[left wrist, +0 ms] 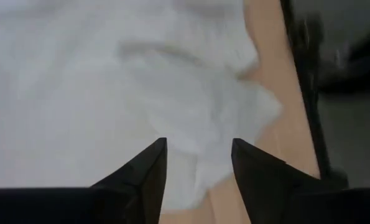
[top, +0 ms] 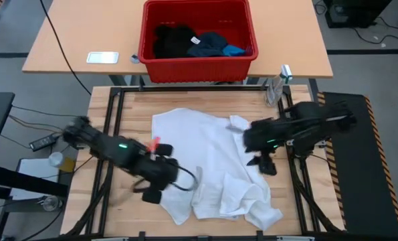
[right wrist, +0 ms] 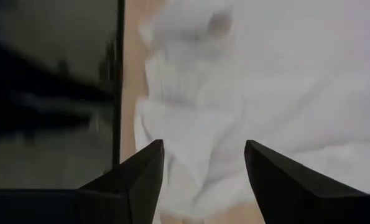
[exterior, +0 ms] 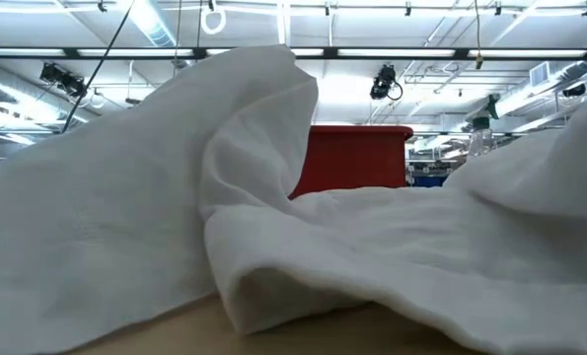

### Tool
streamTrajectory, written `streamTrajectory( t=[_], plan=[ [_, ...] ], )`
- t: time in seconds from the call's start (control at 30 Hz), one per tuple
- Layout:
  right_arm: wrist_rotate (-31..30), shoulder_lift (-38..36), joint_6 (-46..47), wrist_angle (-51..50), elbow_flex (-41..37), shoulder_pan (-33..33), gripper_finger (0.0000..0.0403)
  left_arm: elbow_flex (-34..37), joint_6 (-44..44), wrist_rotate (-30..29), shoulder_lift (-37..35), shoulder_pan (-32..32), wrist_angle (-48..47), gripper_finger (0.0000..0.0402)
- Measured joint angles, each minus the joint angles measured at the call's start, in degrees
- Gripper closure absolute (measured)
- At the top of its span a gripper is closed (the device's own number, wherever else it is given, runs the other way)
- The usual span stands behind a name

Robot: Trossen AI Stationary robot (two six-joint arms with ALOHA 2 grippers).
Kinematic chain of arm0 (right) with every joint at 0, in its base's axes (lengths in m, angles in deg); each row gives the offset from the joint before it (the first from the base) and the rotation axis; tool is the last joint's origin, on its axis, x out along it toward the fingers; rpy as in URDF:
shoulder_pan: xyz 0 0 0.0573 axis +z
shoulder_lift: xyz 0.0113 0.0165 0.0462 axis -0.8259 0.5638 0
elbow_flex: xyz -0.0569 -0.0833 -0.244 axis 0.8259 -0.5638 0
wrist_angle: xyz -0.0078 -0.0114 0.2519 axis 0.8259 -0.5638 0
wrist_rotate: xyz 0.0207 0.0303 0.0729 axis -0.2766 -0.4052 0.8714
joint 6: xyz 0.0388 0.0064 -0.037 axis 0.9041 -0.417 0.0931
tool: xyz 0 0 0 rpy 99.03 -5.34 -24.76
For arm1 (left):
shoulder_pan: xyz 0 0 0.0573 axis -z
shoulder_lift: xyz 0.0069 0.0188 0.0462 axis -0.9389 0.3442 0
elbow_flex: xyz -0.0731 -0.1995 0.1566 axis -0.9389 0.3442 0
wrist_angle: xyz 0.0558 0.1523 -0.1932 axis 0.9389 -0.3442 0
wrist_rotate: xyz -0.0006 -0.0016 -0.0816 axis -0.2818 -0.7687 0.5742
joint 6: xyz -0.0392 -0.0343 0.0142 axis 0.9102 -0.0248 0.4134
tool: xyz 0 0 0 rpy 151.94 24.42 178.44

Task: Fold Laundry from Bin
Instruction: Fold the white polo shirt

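1. Currently the white garment (top: 212, 161) lay rumpled on the table just in front of the bin (top: 197, 59); the rest sat inside the bin.
2. Left gripper (left wrist: 197, 163) and right gripper (right wrist: 203, 165) hung open, empty, at the garment's opposite edges.
3. Risk: pinching bunched layers would fold in wrinkles.

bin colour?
Red: the bin shows best in the high view, beyond the table's far edge, with dark laundry inside.

Both arms matte black, chunky segmented links. Left arm (top: 118, 150): green LED, red tab, thin black cable looping by left gripper (left wrist: 197, 171). Right arm (top: 299, 127): green LED; fingers (right wrist: 138, 180) black, tapered wedges.
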State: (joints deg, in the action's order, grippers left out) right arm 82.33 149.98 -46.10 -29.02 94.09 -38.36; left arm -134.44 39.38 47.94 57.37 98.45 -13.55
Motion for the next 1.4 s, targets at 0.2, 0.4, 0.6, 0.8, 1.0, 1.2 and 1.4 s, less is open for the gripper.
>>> streamTrajectory(
  t=[0.2, 0.4, 0.6, 0.8, 1.0, 1.2, 1.4],
  plan=[
    [-14.1, -15.1, 6.9, 17.0, -19.8, 2.9, 0.0174, 16.5, 5.6, -1.8, -10.8, 1.2, 15.5, 0.0241],
    [-12.2, -23.5, 15.1, 28.0, -36.7, 4.5, 0.0174, 29.2, 7.5, 3.4, -11.3, 8.9, 28.4, 0.0242],
    [-13.7, -24.4, 16.2, 37.3, -47.3, 8.3, 0.0174, 35.1, 6.8, 0.2, -6.6, 14.2, 36.5, 0.0242],
    [-14.3, -22.1, 18.9, 47.3, -53.1, 9.3, 0.0176, 36.3, 6.8, -1.0, -1.1, 17.0, 37.3, 0.0242],
    [-17.3, -21.2, 19.6, 50.9, -53.3, 9.3, 0.0188, 36.3, -0.8, -2.9, 4.8, 18.6, 40.7, 0.0242],
    [-19.7, -21.1, 19.6, 51.0, -53.3, 9.3, 0.0198, 36.3, -7.9, -3.4, 10.9, 17.4, 47.2, 0.0242],
    [-19.7, -21.0, 20.0, 51.9, -53.3, 9.3, 0.0199, 36.3, -10.9, 1.8, 13.7, 14.8, 51.9, 0.0242]
  ],
)
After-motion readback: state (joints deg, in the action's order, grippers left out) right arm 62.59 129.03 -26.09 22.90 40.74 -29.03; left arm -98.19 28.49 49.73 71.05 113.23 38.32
